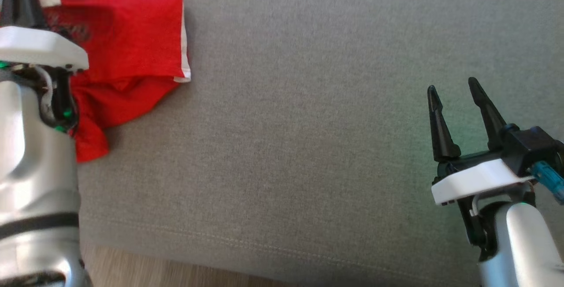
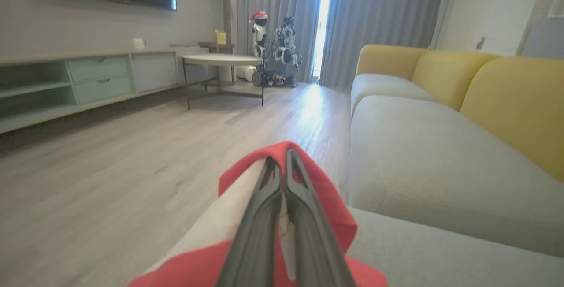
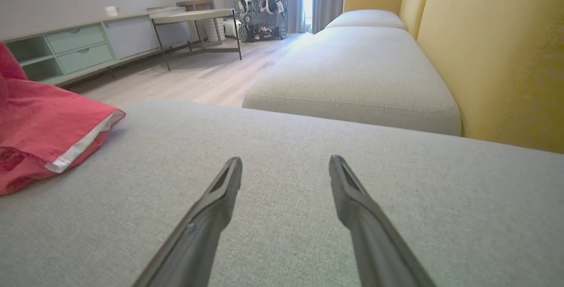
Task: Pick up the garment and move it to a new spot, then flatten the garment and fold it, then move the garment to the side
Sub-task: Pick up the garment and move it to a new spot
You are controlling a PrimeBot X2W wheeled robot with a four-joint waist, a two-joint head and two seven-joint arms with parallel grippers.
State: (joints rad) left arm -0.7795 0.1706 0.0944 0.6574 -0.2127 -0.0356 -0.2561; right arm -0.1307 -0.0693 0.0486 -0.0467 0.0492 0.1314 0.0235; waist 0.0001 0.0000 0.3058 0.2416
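Left wrist view: the left gripper (image 2: 282,160) has its jaws pressed together on a fold of the red shirt (image 2: 328,203), which lies at the far left of the grey sofa seat (image 1: 308,146). The right gripper (image 1: 454,87) hovers near right, jaws wide apart, holding nothing, well apart from the shirt. A dark print on the cloth, perhaps lettering, is too blurred to read. Yellow backrest (image 3: 498,57), wood floor (image 2: 110,181) and a low cabinet (image 2: 88,80) lie beyond.
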